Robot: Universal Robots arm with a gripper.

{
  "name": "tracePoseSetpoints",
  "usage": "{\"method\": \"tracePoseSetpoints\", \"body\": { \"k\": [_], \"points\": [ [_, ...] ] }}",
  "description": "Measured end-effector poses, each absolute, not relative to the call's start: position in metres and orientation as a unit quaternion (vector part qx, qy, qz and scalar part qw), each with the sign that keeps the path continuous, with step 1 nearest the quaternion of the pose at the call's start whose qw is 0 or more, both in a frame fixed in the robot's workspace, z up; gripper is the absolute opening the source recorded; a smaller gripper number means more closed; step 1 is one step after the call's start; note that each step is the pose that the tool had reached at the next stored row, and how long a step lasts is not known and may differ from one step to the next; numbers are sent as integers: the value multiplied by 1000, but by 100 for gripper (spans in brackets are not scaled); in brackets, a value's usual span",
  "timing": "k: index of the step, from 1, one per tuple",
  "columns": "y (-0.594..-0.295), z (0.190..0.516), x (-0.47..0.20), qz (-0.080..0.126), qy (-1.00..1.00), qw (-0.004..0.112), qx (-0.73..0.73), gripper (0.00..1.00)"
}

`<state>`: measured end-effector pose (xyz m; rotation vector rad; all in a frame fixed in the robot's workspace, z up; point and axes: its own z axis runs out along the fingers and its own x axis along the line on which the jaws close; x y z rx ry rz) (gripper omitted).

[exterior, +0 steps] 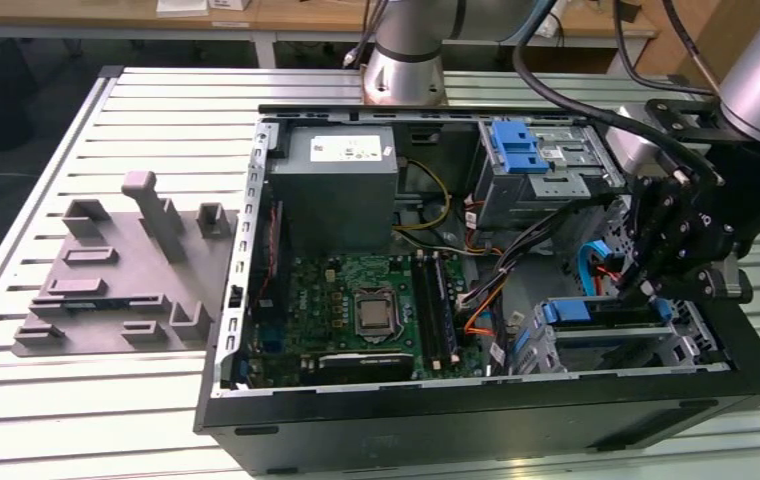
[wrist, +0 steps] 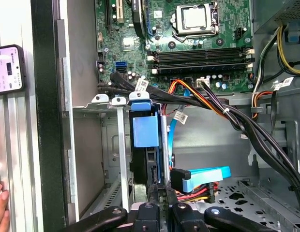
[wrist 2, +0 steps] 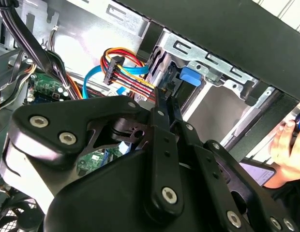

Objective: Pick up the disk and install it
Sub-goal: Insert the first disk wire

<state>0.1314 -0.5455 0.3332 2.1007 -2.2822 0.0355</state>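
Installation looks nearly finished: we see the disk [wrist: 146,140] standing edge-on in the drive cage [wrist: 109,145] of the computer case [exterior: 487,410], the gripper [wrist: 159,193] with jaws clamped on its end, cables [wrist: 198,186] just beside it.

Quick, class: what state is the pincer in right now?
Pincer: shut on the disk, which sits edge-up in the case's lower drive cage.
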Motion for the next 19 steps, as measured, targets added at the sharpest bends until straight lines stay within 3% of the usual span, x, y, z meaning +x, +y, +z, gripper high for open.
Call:
{"method": "tracePoseSetpoints", "body": {
  "k": [19],
  "points": [
    [-548, 329, 132, 10, -736, 22, 677, 17]
  ]
}}
